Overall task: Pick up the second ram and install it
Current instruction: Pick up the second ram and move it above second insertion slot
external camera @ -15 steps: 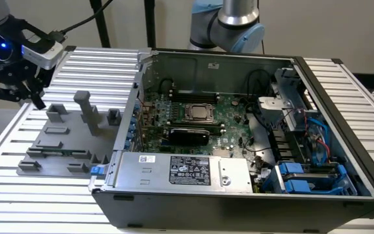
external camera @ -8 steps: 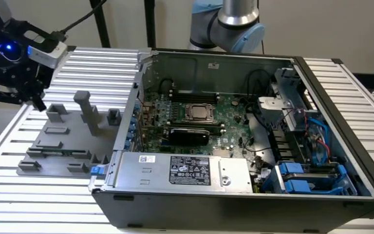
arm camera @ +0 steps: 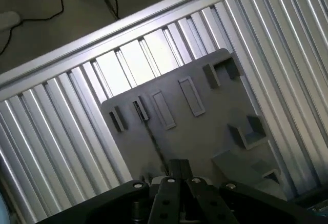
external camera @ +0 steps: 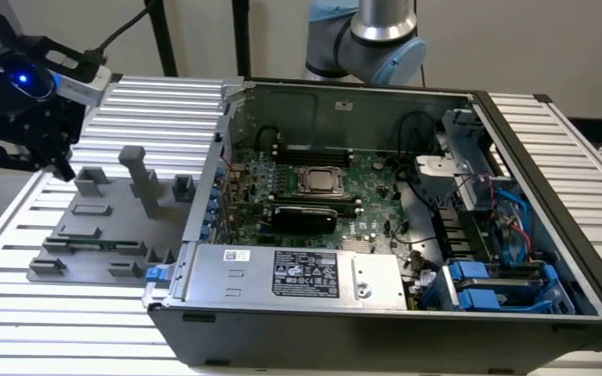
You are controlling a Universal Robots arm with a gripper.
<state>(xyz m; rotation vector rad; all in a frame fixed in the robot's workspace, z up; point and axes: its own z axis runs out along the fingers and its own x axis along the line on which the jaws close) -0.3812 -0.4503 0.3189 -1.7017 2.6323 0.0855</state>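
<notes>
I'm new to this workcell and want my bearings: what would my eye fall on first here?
The open computer case fills the exterior view's middle and right, its green motherboard and silver processor laid bare. On that view's left, a grey fixture tray with upright posts holds a thin green ram stick. The dark gripper, blue light glowing, hangs near the tray's far corner.

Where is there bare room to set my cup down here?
Bare ribbed table lies camera-side of the grey tray, and along the computer case at the exterior view's right. Inside the case is crowded.
</notes>
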